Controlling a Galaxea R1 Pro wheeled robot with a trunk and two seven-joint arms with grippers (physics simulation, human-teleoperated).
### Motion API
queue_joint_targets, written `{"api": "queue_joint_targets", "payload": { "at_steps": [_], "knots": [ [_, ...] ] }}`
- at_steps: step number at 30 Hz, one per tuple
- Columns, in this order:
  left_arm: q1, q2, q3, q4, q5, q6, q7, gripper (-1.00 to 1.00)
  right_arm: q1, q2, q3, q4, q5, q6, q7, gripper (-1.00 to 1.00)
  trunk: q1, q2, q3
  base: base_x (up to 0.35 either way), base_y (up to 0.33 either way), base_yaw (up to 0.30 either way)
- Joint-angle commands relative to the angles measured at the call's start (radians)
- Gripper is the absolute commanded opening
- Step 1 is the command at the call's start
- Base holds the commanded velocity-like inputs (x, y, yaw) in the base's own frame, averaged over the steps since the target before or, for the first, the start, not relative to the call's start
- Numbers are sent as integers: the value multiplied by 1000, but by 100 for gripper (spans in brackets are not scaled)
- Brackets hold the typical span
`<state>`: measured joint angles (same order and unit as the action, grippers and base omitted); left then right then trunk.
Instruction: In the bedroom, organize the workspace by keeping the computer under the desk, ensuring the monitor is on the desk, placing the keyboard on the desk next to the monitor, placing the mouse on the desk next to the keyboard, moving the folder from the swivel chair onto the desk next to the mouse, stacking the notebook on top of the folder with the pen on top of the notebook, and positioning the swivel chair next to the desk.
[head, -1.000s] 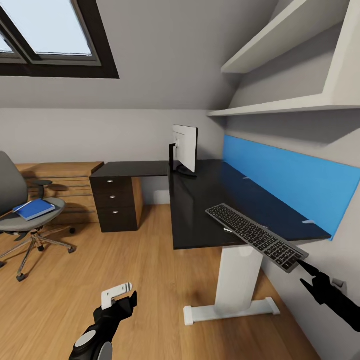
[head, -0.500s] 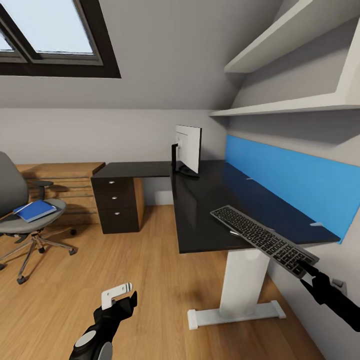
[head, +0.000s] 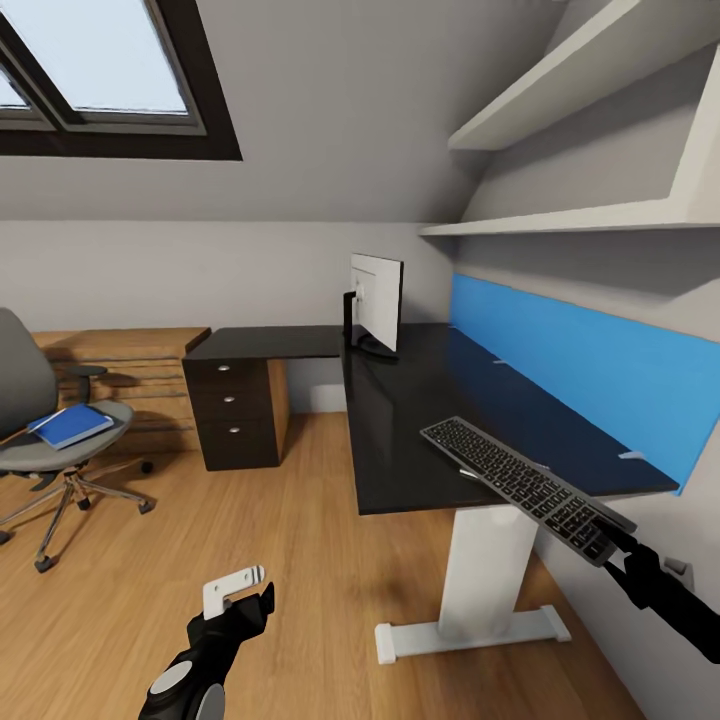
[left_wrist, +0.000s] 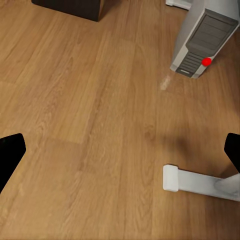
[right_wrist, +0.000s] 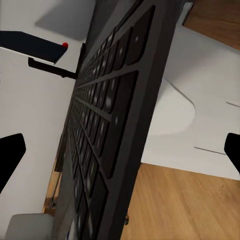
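Note:
The dark keyboard (head: 525, 488) hangs tilted, its far end over the near end of the black desk (head: 410, 400) and its near end past the edge. My right gripper (head: 617, 540) is open around that near end; the keys (right_wrist: 107, 130) show close up in the right wrist view. The monitor (head: 377, 300) stands at the desk's far corner. At the left, the blue folder (head: 70, 424) lies on the seat of the grey swivel chair (head: 30, 400). My left gripper (head: 236, 592) hangs open and low over the floor. The light grey computer (left_wrist: 202, 42) stands on the floor.
A dark three-drawer unit (head: 235, 410) sits under the desk's left wing, with a wooden dresser (head: 130, 365) behind it. The desk's white leg and foot (head: 470, 625) stand just ahead of me. A blue wall panel (head: 580, 370) and white shelves (head: 570, 215) run along the right wall.
The whole picture has shifted slightly right and down, so the camera moved. The keyboard stays in place over the desk's near end. The left arm holds its pose.

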<state>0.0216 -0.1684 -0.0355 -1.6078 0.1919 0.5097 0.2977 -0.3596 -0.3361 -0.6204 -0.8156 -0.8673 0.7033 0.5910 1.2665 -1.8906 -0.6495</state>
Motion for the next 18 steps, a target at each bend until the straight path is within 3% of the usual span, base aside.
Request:
{"api": "queue_joint_targets", "payload": {
  "at_steps": [1,5,18],
  "knots": [
    [0,0,-1,-1,11,3,9,100,-1,0,-2,0,-2,7,1,100,0,0,-1,0,0,0],
    [0,0,0,-2,11,3,9,100,-1,0,-2,0,-2,7,1,100,-12,21,9,0,0,0],
    [0,0,0,-1,11,3,9,100,-1,0,-2,0,-2,7,1,100,-12,21,9,0,0,0]
  ]
}}
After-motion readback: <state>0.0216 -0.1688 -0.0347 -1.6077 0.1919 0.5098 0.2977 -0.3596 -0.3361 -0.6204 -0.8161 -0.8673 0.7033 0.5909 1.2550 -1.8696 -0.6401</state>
